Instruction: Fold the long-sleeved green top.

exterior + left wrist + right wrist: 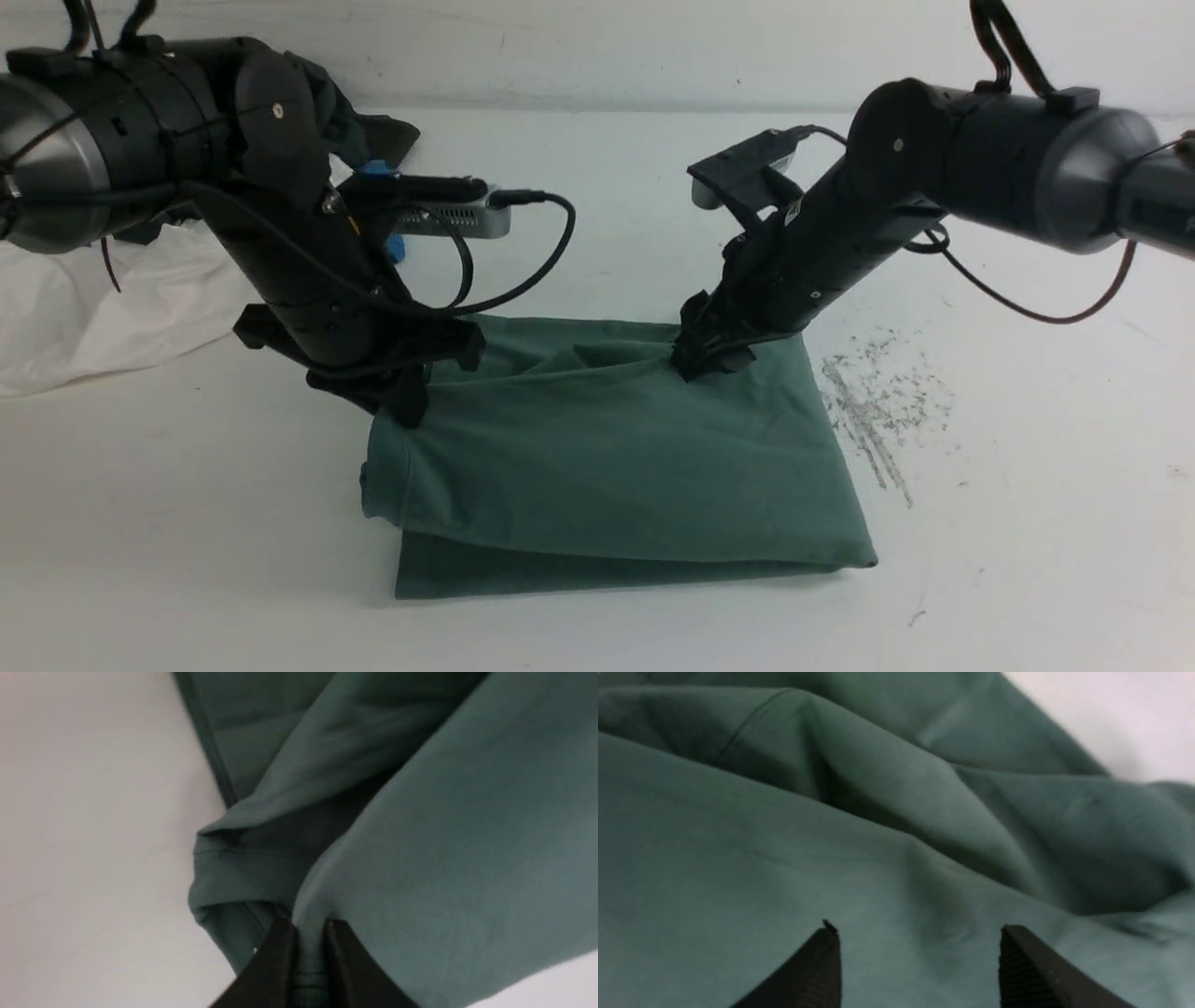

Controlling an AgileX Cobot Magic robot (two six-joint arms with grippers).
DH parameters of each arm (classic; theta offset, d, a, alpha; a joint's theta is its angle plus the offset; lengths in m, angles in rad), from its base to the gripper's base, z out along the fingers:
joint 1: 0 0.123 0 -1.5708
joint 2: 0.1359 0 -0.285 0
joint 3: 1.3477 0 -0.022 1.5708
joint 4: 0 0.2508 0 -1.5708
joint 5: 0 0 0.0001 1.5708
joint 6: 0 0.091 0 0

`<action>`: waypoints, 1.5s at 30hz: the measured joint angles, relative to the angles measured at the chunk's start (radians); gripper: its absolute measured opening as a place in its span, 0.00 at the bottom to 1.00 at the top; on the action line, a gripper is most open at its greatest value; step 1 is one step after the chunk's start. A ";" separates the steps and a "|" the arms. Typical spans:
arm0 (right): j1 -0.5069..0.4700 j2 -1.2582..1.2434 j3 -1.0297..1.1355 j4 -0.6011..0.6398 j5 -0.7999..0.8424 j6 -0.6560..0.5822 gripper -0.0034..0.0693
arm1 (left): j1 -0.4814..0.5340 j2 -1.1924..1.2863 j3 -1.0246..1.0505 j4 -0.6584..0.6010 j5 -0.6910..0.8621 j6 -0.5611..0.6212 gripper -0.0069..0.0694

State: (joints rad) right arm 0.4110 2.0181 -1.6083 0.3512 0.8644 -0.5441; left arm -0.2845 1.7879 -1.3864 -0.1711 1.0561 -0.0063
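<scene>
One soft, creased, rectangular green top (616, 457)

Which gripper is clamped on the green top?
The left gripper: its jaws are pinched shut on a fold of the green top. The right gripper stands open over the fabric, holding nothing.

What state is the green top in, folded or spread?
Folded: the green top lies doubled over, a lower layer showing under its near edge.
</scene>
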 joint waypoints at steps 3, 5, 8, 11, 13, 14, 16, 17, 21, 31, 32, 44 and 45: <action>0.001 0.007 -0.001 0.020 -0.028 -0.026 0.66 | 0.001 0.017 0.000 0.012 -0.004 -0.014 0.15; 0.009 0.034 -0.028 0.026 -0.033 -0.031 0.67 | 0.001 0.018 0.000 0.012 -0.012 -0.016 0.15; 0.027 0.070 -0.075 0.033 -0.032 -0.041 0.67 | 0.001 0.018 -0.003 0.012 -0.013 -0.019 0.15; 0.059 0.129 -0.166 0.036 -0.016 -0.071 0.67 | 0.001 0.018 -0.007 0.013 -0.013 -0.037 0.15; 0.073 0.167 -0.227 0.039 0.017 -0.078 0.67 | 0.001 0.018 -0.009 0.015 -0.013 -0.043 0.15; 0.074 0.171 -0.241 0.038 0.021 -0.079 0.67 | 0.001 0.018 -0.009 0.015 -0.013 -0.044 0.15; 0.087 0.226 -0.325 0.041 0.105 -0.082 0.67 | 0.001 0.018 -0.009 0.016 -0.013 -0.046 0.15; 0.090 0.241 -0.347 0.041 0.134 -0.084 0.67 | 0.001 0.018 -0.009 0.017 -0.012 -0.049 0.15; 0.097 0.302 -0.420 0.039 0.233 -0.132 0.67 | 0.001 0.018 -0.009 0.018 -0.012 -0.051 0.15; 0.100 0.351 -0.430 -0.001 0.197 -0.212 0.65 | 0.001 0.018 -0.009 0.017 -0.013 -0.051 0.15; 0.100 0.351 -0.431 -0.002 0.198 -0.213 0.61 | 0.001 0.018 -0.009 0.017 -0.013 -0.051 0.15; 0.099 0.314 -0.435 -0.018 0.317 -0.253 0.05 | 0.001 0.018 -0.009 0.015 -0.006 -0.052 0.15; 0.099 0.314 -0.435 -0.018 0.318 -0.253 0.05 | 0.001 0.018 -0.009 0.015 -0.006 -0.052 0.15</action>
State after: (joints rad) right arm 0.5102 2.3321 -2.0430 0.3335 1.1827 -0.7972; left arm -0.2837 1.8060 -1.3957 -0.1559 1.0504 -0.0587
